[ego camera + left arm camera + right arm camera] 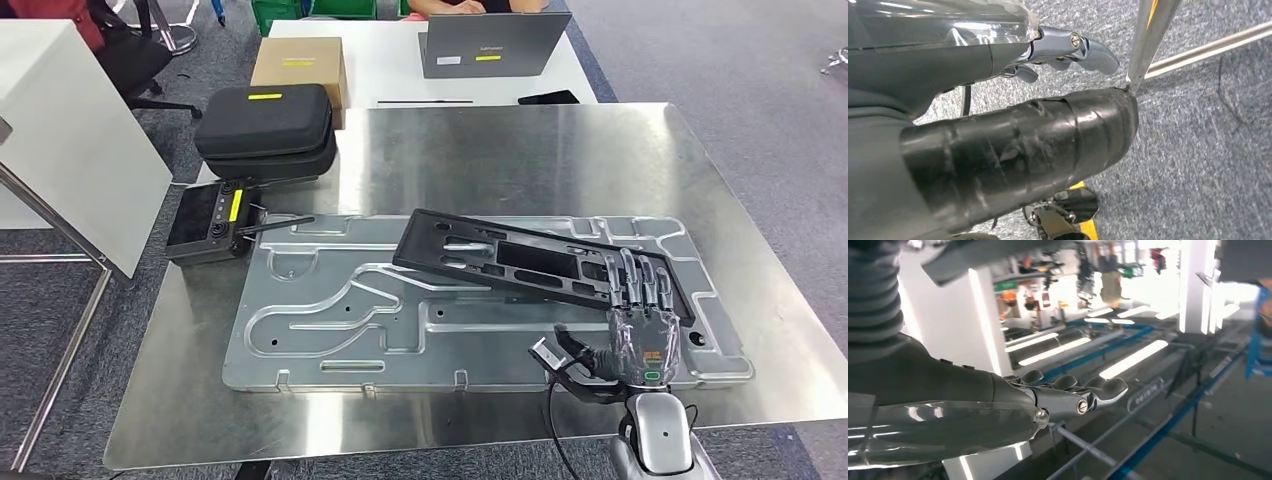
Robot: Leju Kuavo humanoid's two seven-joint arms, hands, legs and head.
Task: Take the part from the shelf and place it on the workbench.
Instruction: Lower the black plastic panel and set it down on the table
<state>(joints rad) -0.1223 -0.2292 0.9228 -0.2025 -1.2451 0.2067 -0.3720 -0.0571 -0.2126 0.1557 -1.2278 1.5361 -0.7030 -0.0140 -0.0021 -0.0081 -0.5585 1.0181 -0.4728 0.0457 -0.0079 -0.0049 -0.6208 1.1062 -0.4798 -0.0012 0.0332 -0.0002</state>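
A long black frame-like part (pixel 520 262) lies slantwise on a large silver stamped plate (pixel 330 320) on the steel workbench (pixel 500 150). My right hand (pixel 640 320) is at the part's near right end. I see its back, with the fingers stretched forward over the part's edge and the thumb out to the left. In the right wrist view the right hand (pixel 1048 400) has straight fingers with nothing in them. My left hand (pixel 1023 100) hangs low over grey carpet and holds nothing.
A black zip case (pixel 265 125) and a black controller (pixel 210 220) sit at the bench's far left. Beyond stand a cardboard box (pixel 300 62), a grey laptop (pixel 495 42) and a person (pixel 450 5). A white table (pixel 60 130) stands to the left.
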